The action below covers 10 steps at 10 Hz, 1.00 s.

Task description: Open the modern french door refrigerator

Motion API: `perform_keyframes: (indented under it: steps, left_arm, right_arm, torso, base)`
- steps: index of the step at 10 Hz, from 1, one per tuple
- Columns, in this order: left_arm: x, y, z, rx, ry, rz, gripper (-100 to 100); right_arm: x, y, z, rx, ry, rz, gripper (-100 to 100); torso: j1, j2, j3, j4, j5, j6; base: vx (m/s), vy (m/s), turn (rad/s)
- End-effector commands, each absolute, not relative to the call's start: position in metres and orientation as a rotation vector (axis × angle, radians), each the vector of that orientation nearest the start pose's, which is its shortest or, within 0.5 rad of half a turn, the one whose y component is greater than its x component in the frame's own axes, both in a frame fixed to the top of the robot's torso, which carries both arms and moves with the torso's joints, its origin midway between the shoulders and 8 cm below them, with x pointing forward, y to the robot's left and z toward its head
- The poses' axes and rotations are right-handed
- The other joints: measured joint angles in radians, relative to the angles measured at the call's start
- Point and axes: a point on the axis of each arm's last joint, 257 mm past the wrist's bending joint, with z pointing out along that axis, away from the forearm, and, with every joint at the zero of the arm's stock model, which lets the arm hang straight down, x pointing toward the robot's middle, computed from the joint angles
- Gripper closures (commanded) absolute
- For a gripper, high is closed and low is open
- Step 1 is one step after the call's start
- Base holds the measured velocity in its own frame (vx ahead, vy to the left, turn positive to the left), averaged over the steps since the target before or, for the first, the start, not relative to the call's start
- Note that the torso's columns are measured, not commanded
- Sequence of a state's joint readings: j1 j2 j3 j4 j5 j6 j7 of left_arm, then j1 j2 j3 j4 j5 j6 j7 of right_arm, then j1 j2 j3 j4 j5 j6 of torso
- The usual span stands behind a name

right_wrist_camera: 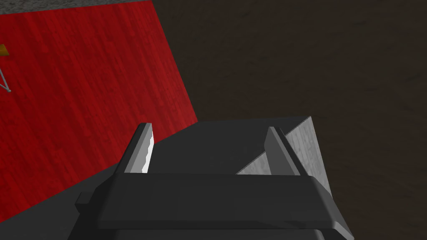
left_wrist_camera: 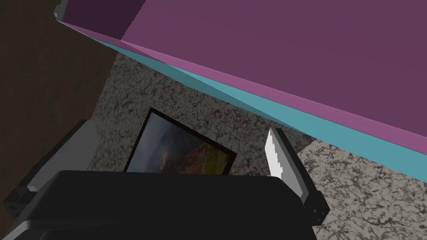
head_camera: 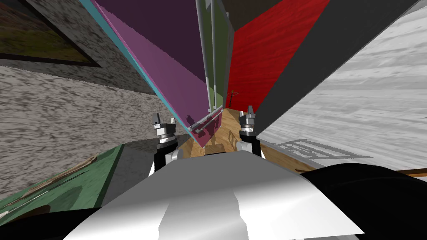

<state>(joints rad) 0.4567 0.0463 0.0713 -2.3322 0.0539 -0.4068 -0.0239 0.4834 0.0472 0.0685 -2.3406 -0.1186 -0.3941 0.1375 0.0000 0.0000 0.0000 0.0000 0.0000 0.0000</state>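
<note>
Your left gripper (head_camera: 164,119) sits just beside the purple refrigerator door (head_camera: 167,71), fingers spread. Your right gripper (head_camera: 247,111), also spread, faces the red wall (head_camera: 267,46).

text: none readable in any view
brand/numbers: none legible
purple refrigerator door (head_camera: 167,50): plain panel, no logo or label
framed picture (left_wrist_camera: 179,152): landscape print, no caption
signs: none

L gripper (head_camera: 164,121) & R gripper (head_camera: 249,111): dark box bodies, thin lt-grey blade fingers (right_wrist_camera: 144,152), inner faces white w/ jagged edge. Ringed silver-grey wrists, black forearms w/ white caps.
</note>
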Motion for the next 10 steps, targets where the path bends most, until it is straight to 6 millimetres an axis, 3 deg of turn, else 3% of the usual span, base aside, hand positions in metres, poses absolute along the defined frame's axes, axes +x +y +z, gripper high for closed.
perform_keyframes:
  steps: [1, 9, 10]
  left_arm:
    - [0.3471, 0.2987, 0.0466, -0.64, 0.619, -1.261, 0]
    - [0.3471, 0.2986, 0.0467, -0.64, 0.619, -1.262, 0]
    - [0.3506, 0.2896, 0.0455, -0.616, 0.646, -1.285, -100]
  right_arm:
    - [0.3515, -0.2721, 0.0362, 0.744, 0.568, 1.324, 0]
    - [0.3514, -0.2721, 0.0364, 0.744, 0.568, 1.324, 0]
    - [0.3514, -0.2721, 0.0364, 0.744, 0.568, 1.324, 0]
  torso:
    - [0.0, 0.04, -0.082, 0.041, 0.0, 0.0]
    - [0.0, 0.618, -1.234, 0.617, 0.0, 0.0]
    - [0.0, 0.691, -1.382, 0.691, 0.0, 0.0]
  base:
    - [0.0, 0.0, 0.0]
    - [0.0, 0.0, 0.0]
    - [0.058, -0.029, 0.098]
